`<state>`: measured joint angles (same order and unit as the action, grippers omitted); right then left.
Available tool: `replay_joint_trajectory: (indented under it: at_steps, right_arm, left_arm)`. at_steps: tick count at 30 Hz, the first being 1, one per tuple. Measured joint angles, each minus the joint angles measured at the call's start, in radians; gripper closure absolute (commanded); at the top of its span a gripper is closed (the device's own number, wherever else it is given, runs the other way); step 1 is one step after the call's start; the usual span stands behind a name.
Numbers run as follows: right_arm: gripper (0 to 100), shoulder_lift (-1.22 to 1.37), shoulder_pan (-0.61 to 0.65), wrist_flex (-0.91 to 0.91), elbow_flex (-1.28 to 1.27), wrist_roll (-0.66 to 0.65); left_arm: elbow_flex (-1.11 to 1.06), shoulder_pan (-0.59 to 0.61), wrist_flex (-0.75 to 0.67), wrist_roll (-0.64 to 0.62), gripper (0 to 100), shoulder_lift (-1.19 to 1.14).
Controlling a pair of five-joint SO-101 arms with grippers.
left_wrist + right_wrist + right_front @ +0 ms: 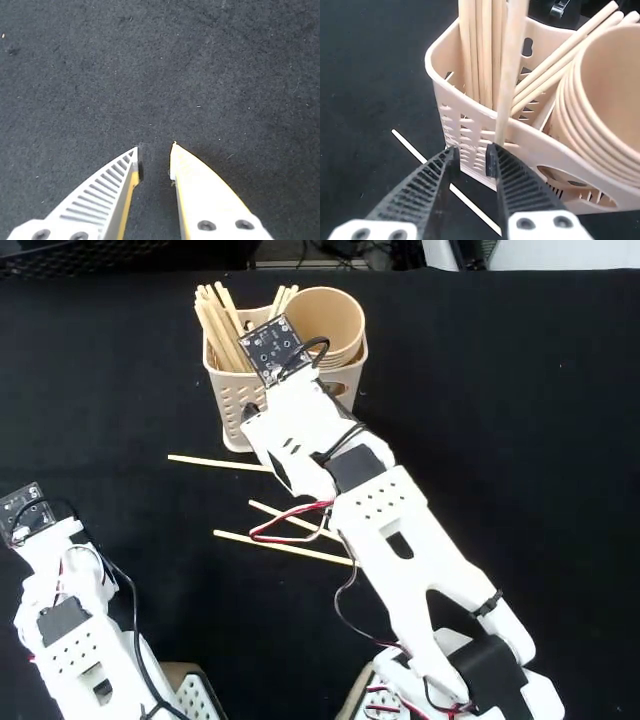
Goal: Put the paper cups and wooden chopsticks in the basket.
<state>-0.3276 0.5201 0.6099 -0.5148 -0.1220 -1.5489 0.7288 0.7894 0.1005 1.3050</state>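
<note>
Paper cups (325,320) are sitting nested in a stack at one end of the beige slotted basket (232,405), mouths facing up. Wooden chopsticks (215,325) are standing bundled in the other end, their tops poking above the rim. In the right wrist view, several of those chopsticks (480,50) are standing upright while a few are leaning across towards the cups (605,100). The basket is standing on the black bench (520,390), towards its far side.

Three more chopsticks are lying loose on the bench in front of the basket: one (215,462) near its base, and two (280,547) (268,510) closer to the arms, partly under the right arm (390,530).

That arm is stretching out to the basket. Its right hand (470,155) is hovering just beside the basket's outer wall (465,125), its jaws narrowly parted with nothing between them. One upright chopstick (507,75) is ending right at a fingertip; whether they are touching cannot be told. A loose chopstick (407,143) is lying on the bench below the hand.

At the near left, the left hand (155,150) is hanging over bare bench (160,60), jaws slightly apart and gripping nothing.
</note>
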Motion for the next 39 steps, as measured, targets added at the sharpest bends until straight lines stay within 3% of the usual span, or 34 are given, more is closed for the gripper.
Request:
replay_joint_trajectory:
  at_steps: [4, 14, 20, 29, 39]
  right_arm:
    - [98.8, 0.0, 0.0, 0.0, 0.0, 0.0]
    - [98.6, -0.18, 0.0, 0.008, -0.021, 0.0]
    - [86.1, -0.226, 0.035, 0.025, -0.157, -0.005]
    - [83.5, -0.095, 0.115, 0.057, -0.354, -0.307]
    - [83.9, 0.189, 0.184, 0.057, -0.201, -0.342]
  left_arm:
    - [0.0, 0.0, 0.0, 0.0, 88, 0.0]
    - [0.0, 0.0, 0.0, 0.0, 88, 0.0]
    - [0.0, 0.0, 0.0, 0.0, 88, 0.0]
    - [0.0, 0.0, 0.0, 0.0, 88, 0.0]
    - [0.0, 0.0, 0.0, 0.0, 88, 0.0]
